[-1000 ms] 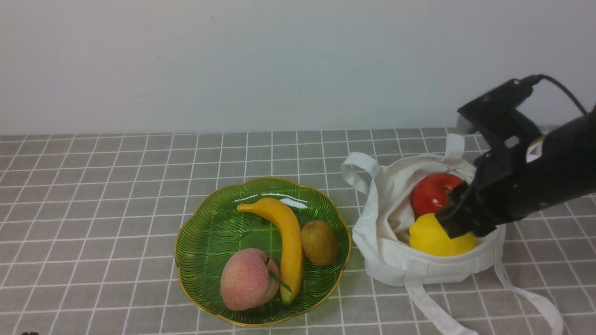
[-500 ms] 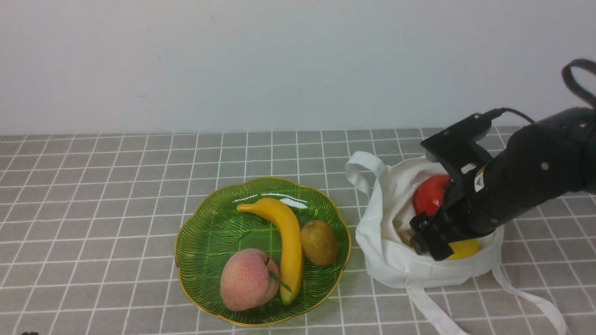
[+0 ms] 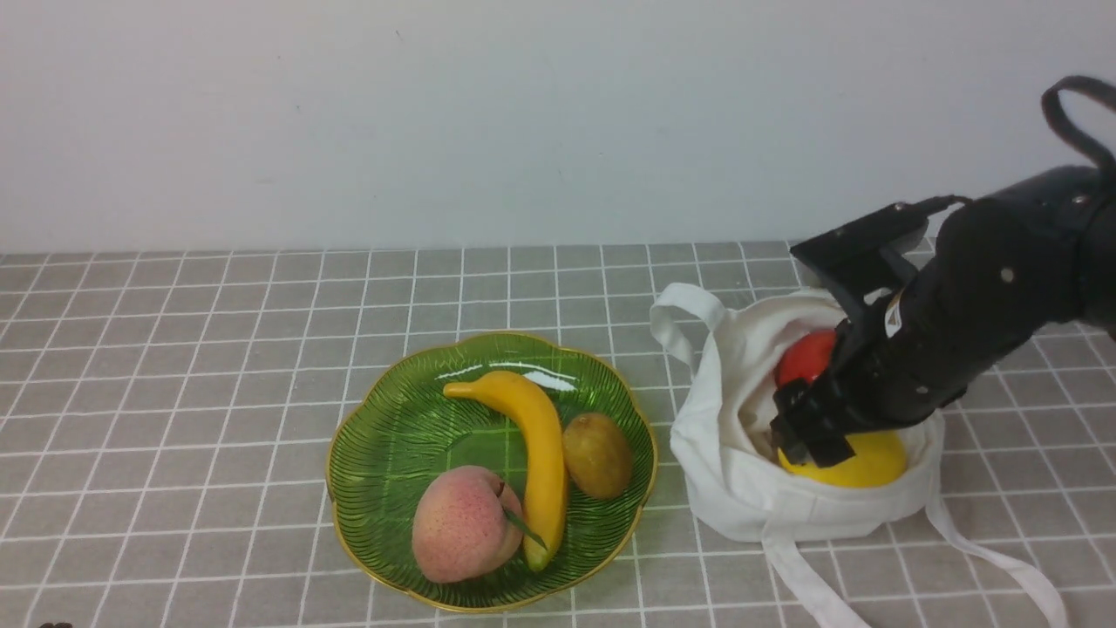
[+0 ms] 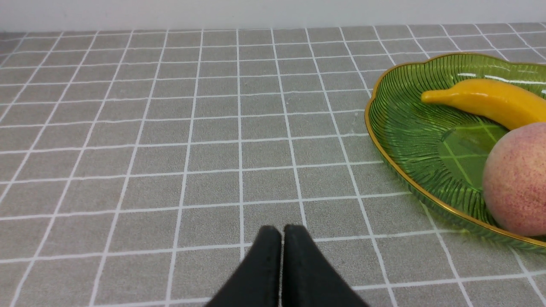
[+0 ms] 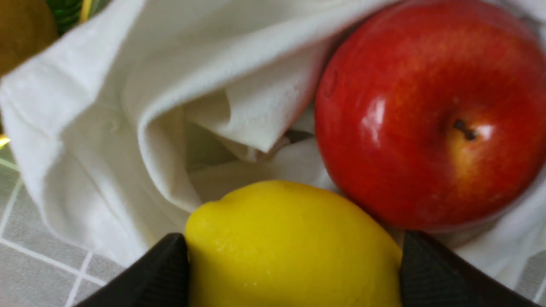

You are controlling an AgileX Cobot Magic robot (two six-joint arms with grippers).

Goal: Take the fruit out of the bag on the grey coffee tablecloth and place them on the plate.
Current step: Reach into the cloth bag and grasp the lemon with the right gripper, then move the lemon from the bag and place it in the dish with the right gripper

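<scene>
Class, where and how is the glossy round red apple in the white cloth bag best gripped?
Probably around the widest part of its round sides, from above: the glossy round red apple sits stem up, while the smooth yellow lemon crowds one side.

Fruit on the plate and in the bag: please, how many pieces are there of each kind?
Banana: 1
Peach: 1
Brown oval fruit, perhaps kiwi: 1
Lemon: 1
Red apple: 1
Total: 5
</scene>
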